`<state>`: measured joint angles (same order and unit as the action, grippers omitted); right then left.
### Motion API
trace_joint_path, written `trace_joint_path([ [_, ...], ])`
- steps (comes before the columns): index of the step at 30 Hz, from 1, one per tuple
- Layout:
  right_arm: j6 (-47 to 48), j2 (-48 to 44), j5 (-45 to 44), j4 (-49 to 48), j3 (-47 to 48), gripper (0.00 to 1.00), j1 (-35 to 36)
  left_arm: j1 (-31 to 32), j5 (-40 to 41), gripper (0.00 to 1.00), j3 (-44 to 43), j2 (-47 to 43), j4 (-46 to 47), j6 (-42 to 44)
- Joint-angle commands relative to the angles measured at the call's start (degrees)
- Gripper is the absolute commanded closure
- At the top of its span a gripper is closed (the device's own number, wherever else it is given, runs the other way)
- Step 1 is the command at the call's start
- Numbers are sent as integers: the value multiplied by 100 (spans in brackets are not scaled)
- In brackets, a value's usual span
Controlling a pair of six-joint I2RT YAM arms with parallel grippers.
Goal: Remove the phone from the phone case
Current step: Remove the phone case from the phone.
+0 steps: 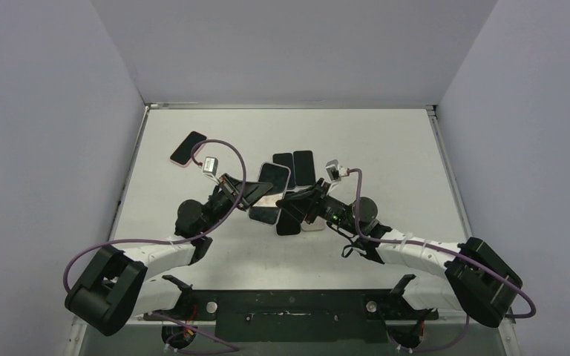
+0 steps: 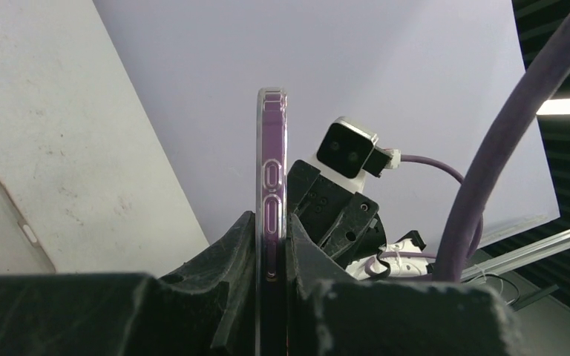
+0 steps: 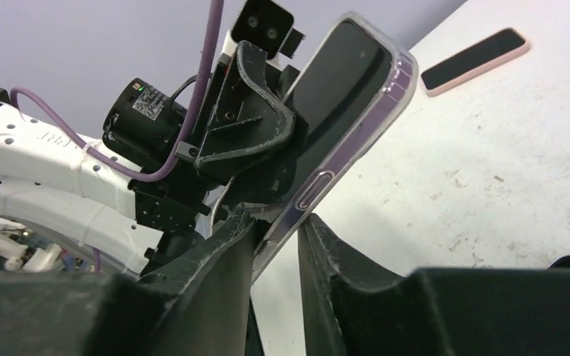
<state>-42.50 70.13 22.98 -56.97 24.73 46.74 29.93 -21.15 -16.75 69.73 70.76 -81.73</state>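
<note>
Left jaws: clamped on phone case (image 2: 272,148).
Right jaws: straddle its edge; cannot tell whether they grip.
Phone (image 3: 334,96): seated in case.
Pink phone (image 1: 188,149): bench (image 1: 386,141), 11 o'clock.

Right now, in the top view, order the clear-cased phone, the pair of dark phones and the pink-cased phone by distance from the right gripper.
From the right gripper:
1. clear-cased phone, at its fingertips, centre.
2. pair of dark phones, just behind; those two too close to rank apart.
3. pink-cased phone, far back-left.
</note>
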Motion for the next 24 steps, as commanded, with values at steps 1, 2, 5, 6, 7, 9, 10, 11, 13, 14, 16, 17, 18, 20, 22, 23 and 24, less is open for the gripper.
trace_joint_path([
  [1, -321, 155, 405, -593, 306, 82, -204, 22, -156, 100, -240, -109, 364, 243],
  [2, -358, 168, 504, -618, 286, 89, -313, 9, -218, 100, -259, -109, 334, 302],
  [5, -493, 152, 836, -739, 205, 100, -593, -28, -543, 97, -370, -64, 167, 482],
  [6, -508, 119, 951, -714, 192, 100, -670, -38, -640, 94, -394, -44, 146, 534],
  [7, -506, 78, 1063, -665, 202, 100, -749, -52, -743, 87, -413, -21, 145, 567],
  [9, -445, 0, 1372, -417, 294, 100, -904, -97, -975, 77, -452, 32, 174, 645],
  [10, -398, -41, 1541, -246, 371, 100, -975, -139, -1136, 72, -485, 58, 175, 676],
  [11, -342, -93, 1709, -56, 449, 100, -1043, -163, -1251, 68, -513, 80, 176, 710],
  [13, -264, -176, 1993, 256, 576, 100, -1192, -195, -1513, 64, -634, 122, 164, 826],
  [14, -232, -215, 2120, 378, 629, 100, -1268, -206, -1633, 63, -677, 138, 159, 872],
  [16, -184, -256, 2385, 656, 758, 100, -1424, -207, -1852, 62, -769, 161, 102, 960],
  [17, -135, -269, 2520, 852, 853, 100, -1521, -212, -1937, 62, -810, 163, 47, 1005],
  [18, -92, -277, 2623, 1034, 933, 100, -1586, -214, -2016, 63, -846, 156, -3, 1047],
  [20, 65, -251, 2866, 1431, 1136, 100, -1688, -216, -2154, 64, -904, 139, -87, 1132],
  [22, 239, -182, 3128, 1805, 1346, 100, -1752, -216, -2279, 67, -964, 129, -150, 1214],
  [23, 312, -145, 3241, 1946, 1444, 100, -1770, -218, -2333, 69, -1002, 126, -201, 1253],
  [24, 387, -100, 3342, 2089, 1533, 100, -1781, -216, -2391, 73, -1027, 120, -248, 1294],
])
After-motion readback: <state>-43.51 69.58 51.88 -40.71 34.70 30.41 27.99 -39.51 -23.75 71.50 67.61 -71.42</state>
